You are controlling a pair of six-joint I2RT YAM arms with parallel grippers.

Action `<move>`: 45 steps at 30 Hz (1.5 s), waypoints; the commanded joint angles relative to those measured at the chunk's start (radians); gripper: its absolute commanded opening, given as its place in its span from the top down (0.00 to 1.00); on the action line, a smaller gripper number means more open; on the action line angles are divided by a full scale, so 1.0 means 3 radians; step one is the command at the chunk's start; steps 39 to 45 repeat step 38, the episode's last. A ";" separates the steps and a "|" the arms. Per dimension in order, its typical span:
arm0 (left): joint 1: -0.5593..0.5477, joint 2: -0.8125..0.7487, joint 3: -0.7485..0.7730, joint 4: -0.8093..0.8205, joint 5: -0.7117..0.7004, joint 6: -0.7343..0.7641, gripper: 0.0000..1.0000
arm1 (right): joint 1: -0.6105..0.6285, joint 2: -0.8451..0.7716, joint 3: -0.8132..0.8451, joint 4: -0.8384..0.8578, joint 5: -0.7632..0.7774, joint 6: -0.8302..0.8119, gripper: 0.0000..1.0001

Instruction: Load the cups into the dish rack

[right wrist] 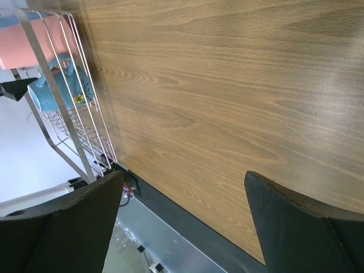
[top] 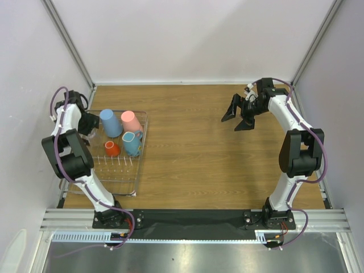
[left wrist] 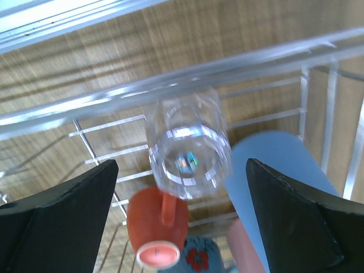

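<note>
5 cups (top: pixel 131 121) in 1 rack (top: pixel 122 170): 2 tumblers (top: pixel 110 122), 2 mugs (top: pixel 112 149), 1 glass (left wrist: pixel 187 151); L+R jaws spread.

Left arm (top: pixel 73 156) and right arm (top: pixel 297 151): white tubular links, bulky black joint housings, purple cable (top: pixel 54 108) looped alongside each. Left gripper (left wrist: pixel 182 170), right gripper (top: pixel 237 120): black wedge-shaped fingers (left wrist: pixel 62 222).

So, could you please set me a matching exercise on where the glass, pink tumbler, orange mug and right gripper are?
1 glass
2 pink tumbler
3 orange mug
4 right gripper

A over bare table
B rack's far right corner
C at the open left gripper
D left of the blue mug

Pairs: 1-C, 2-B, 3-D, 4-A
</note>
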 commanded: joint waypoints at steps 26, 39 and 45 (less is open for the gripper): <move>-0.1753 -0.2809 -0.1136 0.0669 0.1330 0.0717 0.00 | 0.0191 -0.2316 -0.2025 0.1048 0.0572 0.0831 0.00; -0.2408 -0.3208 -0.2235 0.2271 0.2941 0.0534 0.00 | 0.0329 -0.3814 -0.3314 0.1806 0.0951 0.1552 0.00; -0.2408 -0.3208 -0.2235 0.2271 0.2941 0.0534 0.00 | 0.0329 -0.3814 -0.3314 0.1806 0.0951 0.1552 0.00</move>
